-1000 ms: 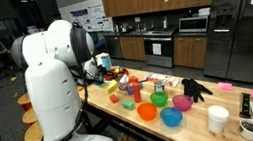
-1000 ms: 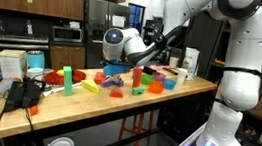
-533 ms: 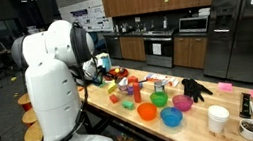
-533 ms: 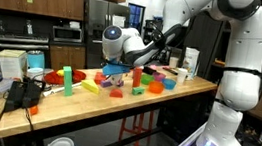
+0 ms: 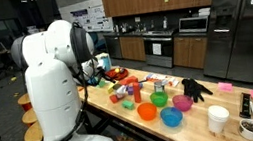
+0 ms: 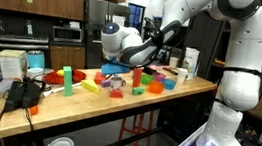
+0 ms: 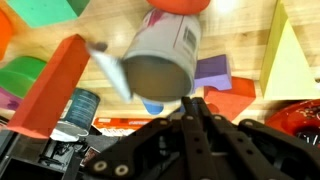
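Wrist view: the tool is almost fully closed but opening, and is starting to let go of a tilted grey cup above the blocks on the bench. Such a thin rim grip may slip, dropping the cup onto the orange block.

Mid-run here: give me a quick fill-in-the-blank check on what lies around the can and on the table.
1. In the wrist view, the long block left of the can is coloured ___.
2. The wedge at that view's right edge is coloured ___.
3. In an exterior view, the black thing lying past the blue bowl is a ___.

Missing words: orange; yellow; glove.
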Controlling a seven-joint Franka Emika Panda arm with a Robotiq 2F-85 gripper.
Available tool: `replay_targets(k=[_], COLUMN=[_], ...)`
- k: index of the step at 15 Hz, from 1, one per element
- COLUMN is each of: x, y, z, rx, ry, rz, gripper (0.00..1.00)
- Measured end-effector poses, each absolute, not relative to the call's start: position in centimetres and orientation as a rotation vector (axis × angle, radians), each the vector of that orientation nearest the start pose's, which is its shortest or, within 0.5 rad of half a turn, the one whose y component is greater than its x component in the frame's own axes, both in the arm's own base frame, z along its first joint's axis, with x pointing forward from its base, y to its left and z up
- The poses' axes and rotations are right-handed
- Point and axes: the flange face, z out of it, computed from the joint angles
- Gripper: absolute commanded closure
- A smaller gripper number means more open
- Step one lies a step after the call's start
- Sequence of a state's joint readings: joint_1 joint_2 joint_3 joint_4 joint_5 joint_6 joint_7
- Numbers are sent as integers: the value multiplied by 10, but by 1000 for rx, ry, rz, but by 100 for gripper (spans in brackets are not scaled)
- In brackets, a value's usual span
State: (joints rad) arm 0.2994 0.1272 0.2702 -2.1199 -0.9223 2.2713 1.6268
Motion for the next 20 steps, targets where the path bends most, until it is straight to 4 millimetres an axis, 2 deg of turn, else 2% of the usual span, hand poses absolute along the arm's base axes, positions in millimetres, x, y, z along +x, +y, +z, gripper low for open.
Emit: replay_targets(k=[9, 14, 18, 20], x=[491, 492, 498, 503], y=[286, 286, 283, 281], z=[366, 368, 372, 373], rx=[-3192, -3210, -3223, -3174], ry=[788, 767, 495, 358], rz=[-993, -1037, -1343, -1523], gripper=[2, 0, 0, 0])
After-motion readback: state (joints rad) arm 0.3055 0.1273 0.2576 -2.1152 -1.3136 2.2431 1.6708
